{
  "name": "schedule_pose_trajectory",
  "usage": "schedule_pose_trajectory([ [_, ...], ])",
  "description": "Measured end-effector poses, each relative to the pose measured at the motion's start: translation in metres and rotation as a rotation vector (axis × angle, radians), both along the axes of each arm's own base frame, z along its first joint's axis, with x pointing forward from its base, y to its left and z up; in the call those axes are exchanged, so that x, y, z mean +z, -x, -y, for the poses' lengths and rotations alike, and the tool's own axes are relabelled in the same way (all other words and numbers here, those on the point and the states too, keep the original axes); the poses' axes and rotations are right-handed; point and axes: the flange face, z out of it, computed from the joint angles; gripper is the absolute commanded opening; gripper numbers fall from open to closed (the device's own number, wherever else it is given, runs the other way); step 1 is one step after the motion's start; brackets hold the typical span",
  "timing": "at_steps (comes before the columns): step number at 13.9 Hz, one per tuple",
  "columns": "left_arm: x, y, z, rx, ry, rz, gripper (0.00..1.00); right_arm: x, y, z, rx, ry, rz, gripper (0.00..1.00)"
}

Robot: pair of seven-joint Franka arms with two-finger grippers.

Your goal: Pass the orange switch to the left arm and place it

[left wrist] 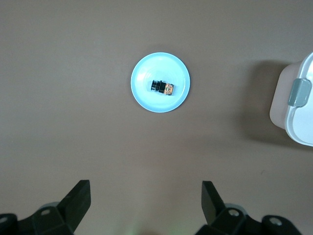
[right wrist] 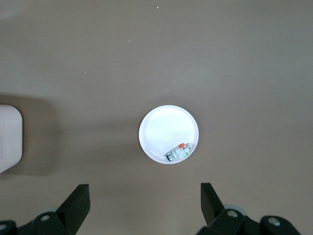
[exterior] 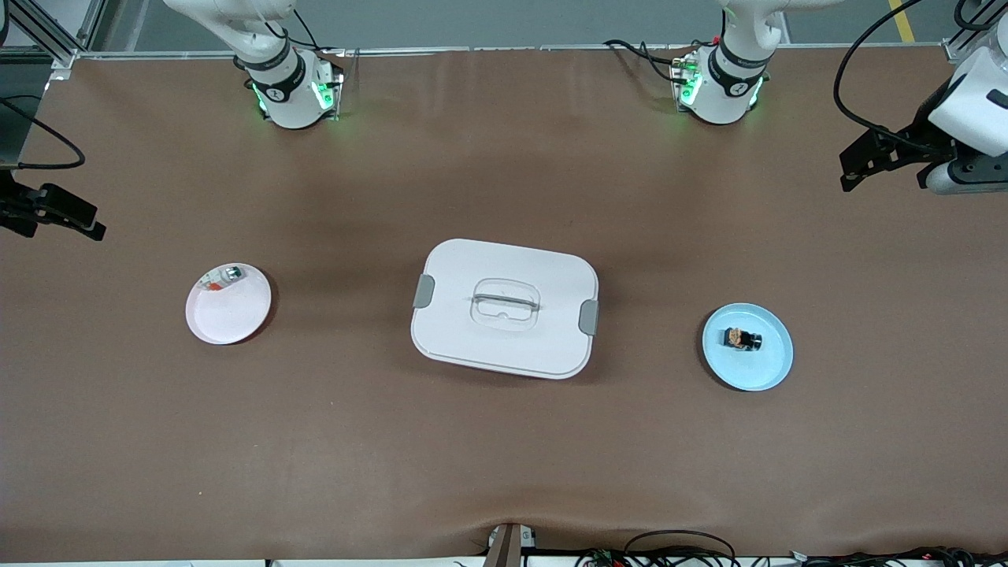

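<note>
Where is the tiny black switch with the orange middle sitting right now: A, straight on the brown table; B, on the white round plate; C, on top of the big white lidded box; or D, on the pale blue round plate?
D: the tiny black switch with the orange middle lies on the pale blue round plate, toward the left arm's end of the table.

A robotics lab: two bench-mounted arms [exterior: 276,79], aluminium framing [exterior: 47,39], cables [exterior: 677,543]

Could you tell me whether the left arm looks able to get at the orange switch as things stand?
Probably yes. The switch lies uncovered on the blue plate toward the left arm's end of the table, with bare table around it. The left hand hangs open above that end, and the box sits apart, mid-table.
</note>
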Motion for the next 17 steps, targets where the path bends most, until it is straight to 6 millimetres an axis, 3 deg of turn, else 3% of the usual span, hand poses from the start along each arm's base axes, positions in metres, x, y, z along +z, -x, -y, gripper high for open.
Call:
schedule_pose_trajectory([
  [17, -0.0011, -0.0083, -0.0054, 0.010, 0.007, 0.004, 1.00, 0.0001, 0.0000, 0.0000, 0.000, 0.000, 0.000, 1.00],
])
